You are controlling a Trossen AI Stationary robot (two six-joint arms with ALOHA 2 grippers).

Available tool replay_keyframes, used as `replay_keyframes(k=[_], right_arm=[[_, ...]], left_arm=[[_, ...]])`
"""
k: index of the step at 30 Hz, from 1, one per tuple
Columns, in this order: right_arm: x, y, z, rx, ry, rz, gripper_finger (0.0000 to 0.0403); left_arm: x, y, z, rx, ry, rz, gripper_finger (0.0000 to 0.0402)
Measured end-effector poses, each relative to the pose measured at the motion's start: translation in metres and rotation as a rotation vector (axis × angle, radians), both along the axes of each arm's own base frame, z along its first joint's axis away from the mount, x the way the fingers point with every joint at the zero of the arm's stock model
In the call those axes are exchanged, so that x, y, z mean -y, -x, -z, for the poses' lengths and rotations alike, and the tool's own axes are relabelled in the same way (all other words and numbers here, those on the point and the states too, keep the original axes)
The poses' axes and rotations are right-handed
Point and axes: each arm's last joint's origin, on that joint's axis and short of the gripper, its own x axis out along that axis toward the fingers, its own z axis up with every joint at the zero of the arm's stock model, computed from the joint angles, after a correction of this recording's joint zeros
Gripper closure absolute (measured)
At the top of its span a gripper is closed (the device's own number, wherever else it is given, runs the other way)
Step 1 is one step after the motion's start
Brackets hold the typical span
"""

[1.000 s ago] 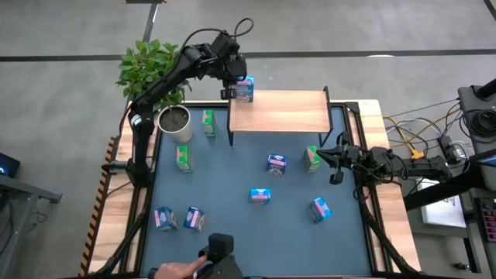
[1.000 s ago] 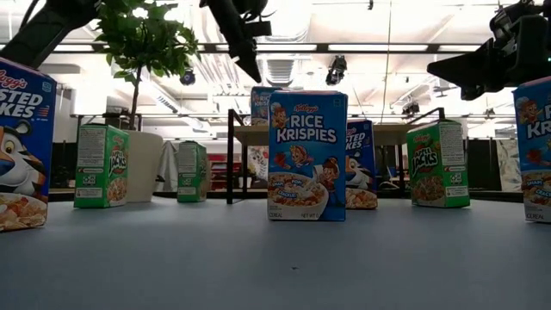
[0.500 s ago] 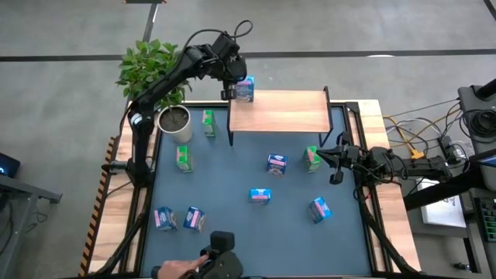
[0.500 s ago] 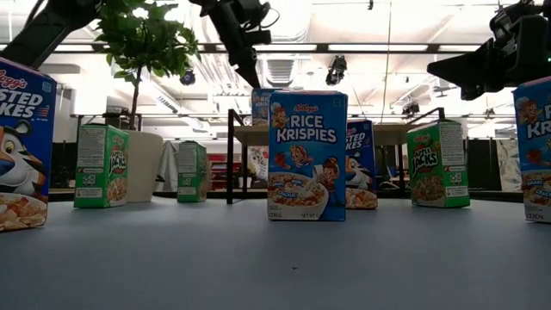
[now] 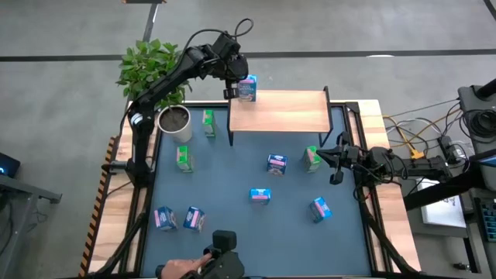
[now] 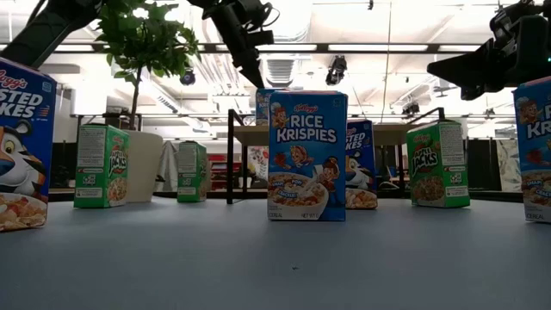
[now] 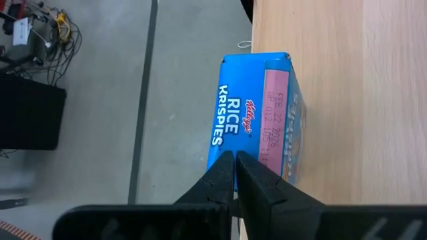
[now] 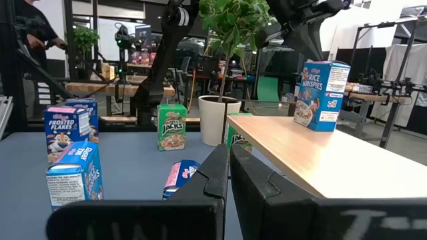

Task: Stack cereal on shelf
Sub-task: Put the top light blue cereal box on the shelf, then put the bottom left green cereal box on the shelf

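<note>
A light blue Rice Krispies cereal box [image 5: 248, 87] [image 7: 257, 127] stands upright on its base at the far left corner of the light-wood shelf [image 5: 283, 112]. My left gripper [image 5: 231, 91] [image 7: 235, 157] is shut, its tips at that box's left side. Several more cereal boxes stand or lie on the blue mat, among them a green one [image 5: 208, 122] and a dark blue one [image 5: 277, 163]. My right gripper [image 5: 335, 159] [image 8: 229, 150] waits shut and level at the table's right edge. My left gripper's shut fingertips [image 7: 227, 167] lie at the box's narrow left side, near its upper edge [image 6: 263, 89]. They slant down from the table's left. Whether they touch that side I cannot tell. The box stands upright on the shelf.
A potted plant [image 5: 159, 66] stands at the far left beside the shelf. Boxes are scattered over the mat [image 5: 232, 178], with two at the near left [image 5: 178, 218]. A person's hand [image 5: 180, 269] holds a dark device [image 5: 222, 260] at the near edge.
The light blue box on the shelf has slid a little toward the table's right, still upright, with my left gripper's tips staying beside it.
</note>
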Motion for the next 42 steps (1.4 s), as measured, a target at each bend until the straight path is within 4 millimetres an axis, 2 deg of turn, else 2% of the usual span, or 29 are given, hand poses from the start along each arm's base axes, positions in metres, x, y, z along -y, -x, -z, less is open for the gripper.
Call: replay_keyframes(k=[7, 11, 16, 22, 26, 30, 36, 42], right_arm=[[0.000, 0.000, 0.000, 0.000, 0.000, 0.000, 0.0394], [0.000, 0.000, 0.000, 0.001, -0.004, 0.000, 0.0394], [0.000, 0.000, 0.000, 0.004, -0.016, -0.002, 0.0394], [0.000, 0.000, 0.000, 0.016, -0.060, -0.006, 0.0394], [0.000, 0.000, -0.003, 0.044, -0.077, -0.009, 0.0394], [0.000, 0.001, -0.004, 0.062, -0.067, -0.008, 0.0394], [0.000, 0.001, -0.008, 0.095, -0.066, -0.009, 0.0394], [0.000, 0.001, -0.014, 0.152, -0.045, -0.008, 0.0394]], left_arm=[[0.004, 0.003, -0.007, 0.051, 0.040, -0.063, 0.0400], [0.020, 0.008, -0.022, 0.107, 0.085, -0.071, 0.0400], [0.056, 0.014, -0.035, 0.153, 0.289, 0.020, 0.0400], [0.118, 0.006, -0.042, 0.121, 0.432, 0.140, 0.0400], [0.163, -0.004, -0.040, 0.084, 0.455, 0.235, 0.0401], [0.200, -0.005, -0.032, 0.069, 0.442, 0.290, 0.0401], [0.236, 0.010, -0.009, 0.192, 0.457, 0.332, 0.0401], [0.259, 0.033, 0.024, 0.322, 0.453, 0.327, 0.0402]])
